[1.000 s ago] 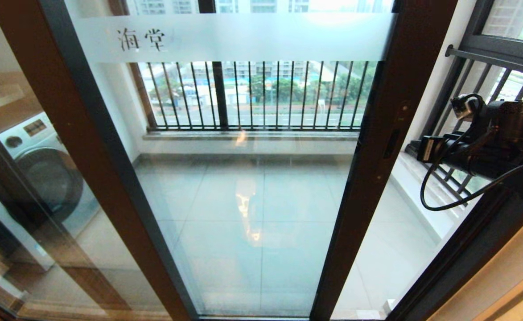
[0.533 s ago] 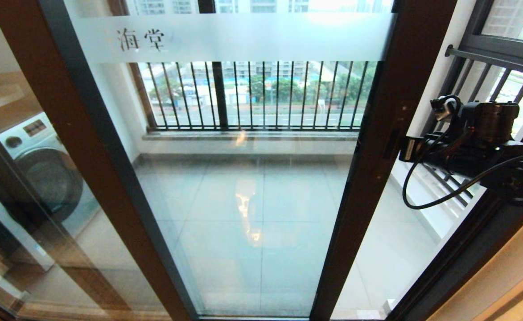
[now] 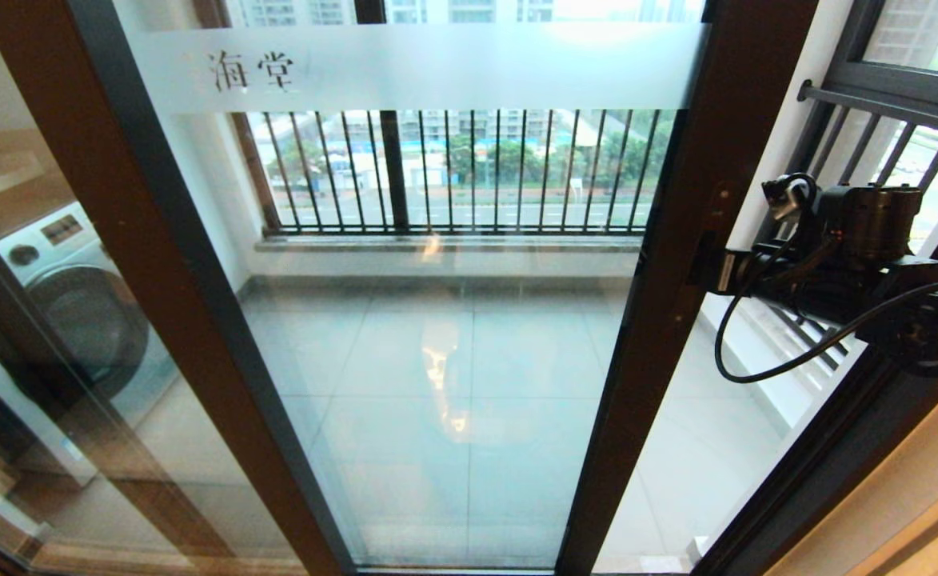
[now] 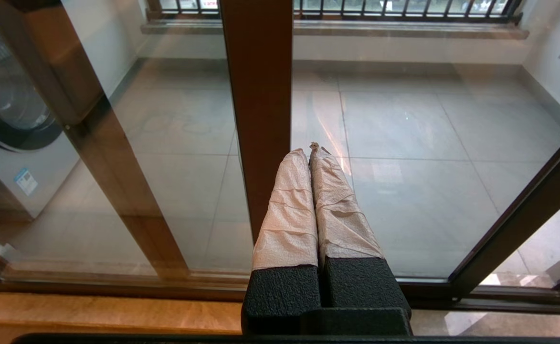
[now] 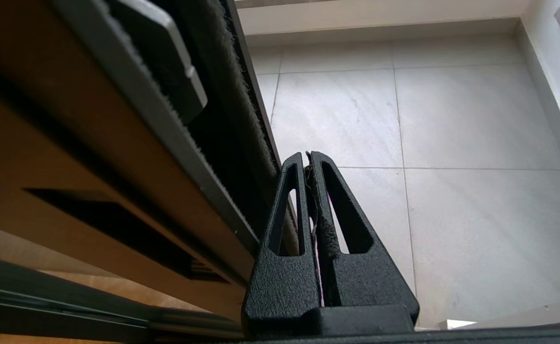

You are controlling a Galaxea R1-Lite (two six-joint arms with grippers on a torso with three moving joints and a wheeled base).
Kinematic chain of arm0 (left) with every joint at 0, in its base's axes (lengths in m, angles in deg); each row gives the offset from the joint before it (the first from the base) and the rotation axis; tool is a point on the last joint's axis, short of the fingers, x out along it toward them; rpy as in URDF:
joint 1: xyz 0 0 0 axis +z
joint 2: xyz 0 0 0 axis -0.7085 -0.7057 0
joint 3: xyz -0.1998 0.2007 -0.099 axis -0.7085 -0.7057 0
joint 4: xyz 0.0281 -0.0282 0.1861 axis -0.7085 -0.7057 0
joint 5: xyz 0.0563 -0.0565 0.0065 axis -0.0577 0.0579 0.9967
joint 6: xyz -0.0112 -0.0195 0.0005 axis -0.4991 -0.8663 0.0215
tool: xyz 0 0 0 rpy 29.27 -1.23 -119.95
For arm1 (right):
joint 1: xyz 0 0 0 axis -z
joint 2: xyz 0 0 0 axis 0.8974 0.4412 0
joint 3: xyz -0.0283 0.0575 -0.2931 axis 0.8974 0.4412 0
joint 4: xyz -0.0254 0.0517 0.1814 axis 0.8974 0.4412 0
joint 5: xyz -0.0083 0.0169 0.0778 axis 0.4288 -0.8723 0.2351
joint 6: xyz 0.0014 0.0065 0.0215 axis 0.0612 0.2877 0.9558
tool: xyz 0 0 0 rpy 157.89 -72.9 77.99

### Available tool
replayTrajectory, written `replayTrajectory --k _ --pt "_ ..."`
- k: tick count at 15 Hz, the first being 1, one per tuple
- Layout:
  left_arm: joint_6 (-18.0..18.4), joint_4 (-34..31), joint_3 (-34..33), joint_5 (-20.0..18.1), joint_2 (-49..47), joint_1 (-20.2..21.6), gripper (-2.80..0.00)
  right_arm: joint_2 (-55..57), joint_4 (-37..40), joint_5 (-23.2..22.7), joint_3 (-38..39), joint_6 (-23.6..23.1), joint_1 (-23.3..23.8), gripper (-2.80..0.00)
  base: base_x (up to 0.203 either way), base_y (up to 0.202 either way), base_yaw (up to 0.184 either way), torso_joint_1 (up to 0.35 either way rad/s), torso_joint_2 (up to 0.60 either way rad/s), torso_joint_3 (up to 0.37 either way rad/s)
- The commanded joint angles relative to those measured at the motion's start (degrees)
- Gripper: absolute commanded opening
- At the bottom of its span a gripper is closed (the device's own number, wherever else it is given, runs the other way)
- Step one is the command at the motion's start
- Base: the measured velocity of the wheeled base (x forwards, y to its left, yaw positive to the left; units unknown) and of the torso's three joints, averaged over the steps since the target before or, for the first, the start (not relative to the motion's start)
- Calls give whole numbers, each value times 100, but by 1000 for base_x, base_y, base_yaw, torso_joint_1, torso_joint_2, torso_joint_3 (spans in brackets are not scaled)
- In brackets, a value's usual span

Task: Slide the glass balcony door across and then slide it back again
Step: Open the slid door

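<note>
The glass balcony door [image 3: 445,320] fills the middle of the doorway, a gap open at its right edge, where the right end effector [image 5: 308,160], fingers pressed together and empty, apparently touches the frame, poised to push it sideways.

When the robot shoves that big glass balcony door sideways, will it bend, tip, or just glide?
The glass balcony door probably stays stiff: a solid brown frame rims the pane. It likely glides, since it sits in a floor track. Being tall, it looks heavy, so the right gripper, shut at its edge, may need steady force.
</note>
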Motion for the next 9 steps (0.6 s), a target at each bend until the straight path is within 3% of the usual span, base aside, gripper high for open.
replayTrajectory --k 1,9 --pt "0 -2 0 -1 0 1 -280 -40 -23 -22 20 -1 -110 -280 0 0 0 0 0 0" --pt "0 -2 0 -1 0 1 -280 4 -23 194 36 3 -456 -280 0 0 0 0 0 0"
